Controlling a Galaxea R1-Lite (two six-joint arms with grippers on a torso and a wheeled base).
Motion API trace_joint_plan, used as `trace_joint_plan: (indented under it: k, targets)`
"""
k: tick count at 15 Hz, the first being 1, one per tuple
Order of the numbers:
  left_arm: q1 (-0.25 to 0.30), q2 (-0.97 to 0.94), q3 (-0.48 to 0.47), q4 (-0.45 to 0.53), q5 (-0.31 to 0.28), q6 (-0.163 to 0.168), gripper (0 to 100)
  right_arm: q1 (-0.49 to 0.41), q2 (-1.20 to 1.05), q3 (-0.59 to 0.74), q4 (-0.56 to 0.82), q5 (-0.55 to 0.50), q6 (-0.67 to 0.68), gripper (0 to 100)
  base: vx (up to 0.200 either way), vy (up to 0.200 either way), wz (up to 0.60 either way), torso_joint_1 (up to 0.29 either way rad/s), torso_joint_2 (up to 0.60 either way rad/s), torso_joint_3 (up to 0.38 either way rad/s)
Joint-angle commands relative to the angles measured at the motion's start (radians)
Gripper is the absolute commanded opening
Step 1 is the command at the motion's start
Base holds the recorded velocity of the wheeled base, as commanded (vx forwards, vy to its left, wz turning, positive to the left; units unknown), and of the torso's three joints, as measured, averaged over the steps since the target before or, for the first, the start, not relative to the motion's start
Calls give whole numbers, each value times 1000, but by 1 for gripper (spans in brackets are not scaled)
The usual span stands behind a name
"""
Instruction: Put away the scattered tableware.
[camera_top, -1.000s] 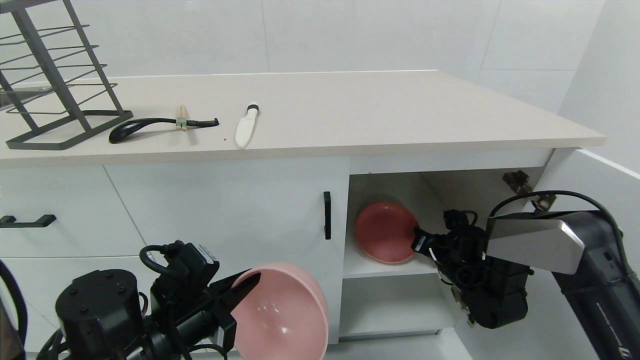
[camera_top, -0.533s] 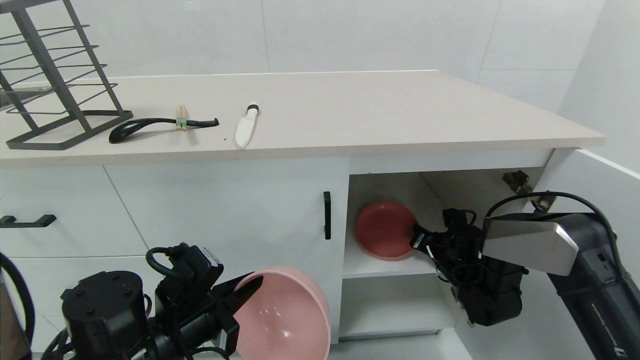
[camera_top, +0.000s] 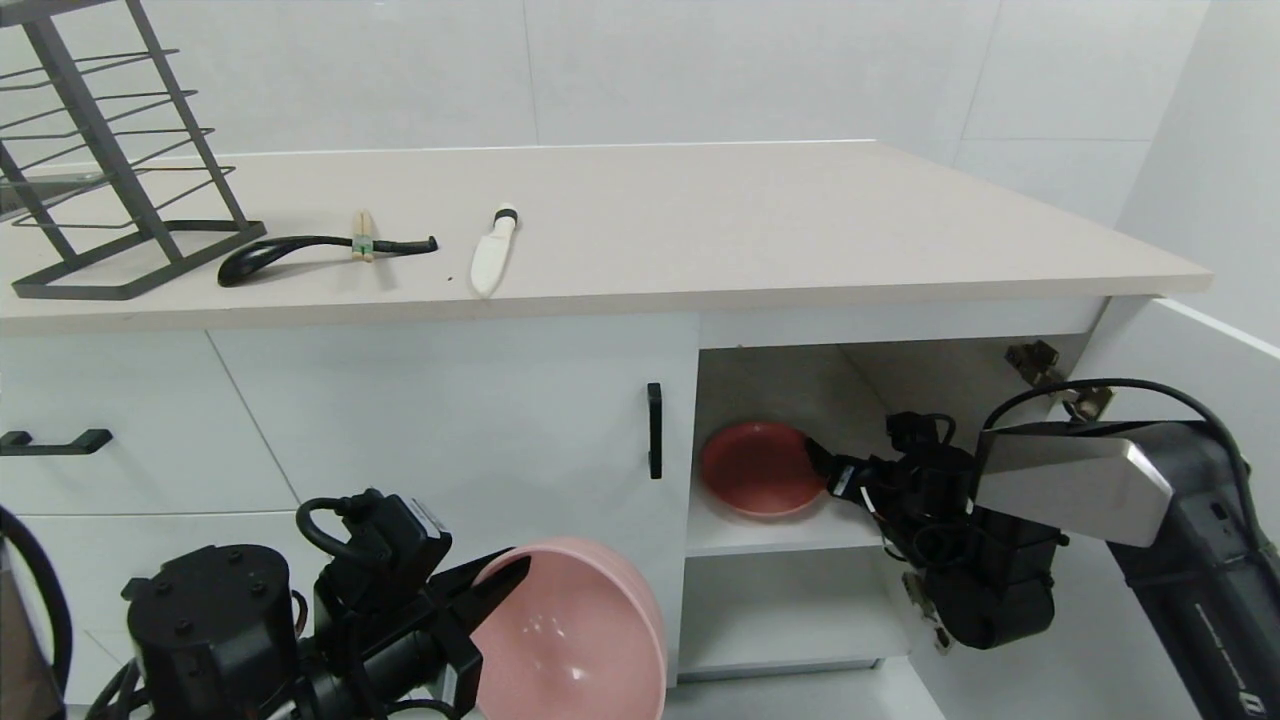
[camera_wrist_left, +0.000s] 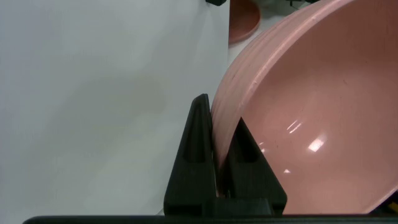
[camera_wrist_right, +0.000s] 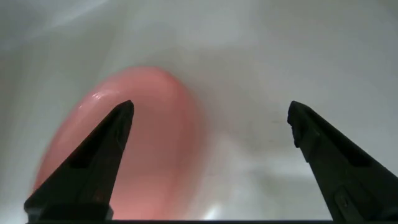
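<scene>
A red plate (camera_top: 760, 468) lies on the upper shelf of the open cabinet (camera_top: 780, 535). My right gripper (camera_top: 825, 470) is at the plate's right rim, just inside the cabinet. In the right wrist view the red plate (camera_wrist_right: 124, 143) lies mostly behind one finger, and the gripper (camera_wrist_right: 209, 112) stands open with its fingers wide apart. Low in front of the closed door, a pink bowl (camera_top: 580, 640) is tilted on its side. My left gripper (camera_top: 495, 590) is shut on its rim. The left wrist view shows the fingers (camera_wrist_left: 199, 155) pinching the bowl's wall (camera_wrist_left: 311, 124).
On the countertop (camera_top: 750, 220) lie a black spoon (camera_top: 300, 250), a small wooden piece (camera_top: 363, 237) and a white knife (camera_top: 493, 252), beside a dark wire rack (camera_top: 100, 150). The cabinet's door (camera_top: 1190, 360) swings open at the right. The closed door has a black handle (camera_top: 654, 430).
The red plate has dropped from a steep tilt to lying nearly flat on the shelf. The left arm with the bowl has shifted slightly right and down.
</scene>
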Motion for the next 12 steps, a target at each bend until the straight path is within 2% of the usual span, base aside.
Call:
trace_joint_plan:
  k: [1,5,8,9,10,12]
  targets:
    - [-6,-28,0,-1,0,0,0,0,-168,179,-1,3,-95,100,0,0,0,0,0,0]
    - [-20,-69,0,-1,0,0,0,59,-337,315,-1,4,-143,100,0,0,0,0,0,0]
    - [-20,-82,0,-1,0,2,0,145,-404,436,-1,3,-194,100,0,0,0,0,0,0]
    - [-25,-106,-9,-1,0,33,0,222,-490,556,-1,1,-206,100,0,0,0,0,0,0]
    - [-26,-108,-32,-1,0,80,0,265,-547,616,-1,1,-209,100,0,0,0,0,0,0]
    - [-42,-103,-71,-1,2,108,0,326,-636,683,-1,1,-209,100,0,0,0,0,0,0]
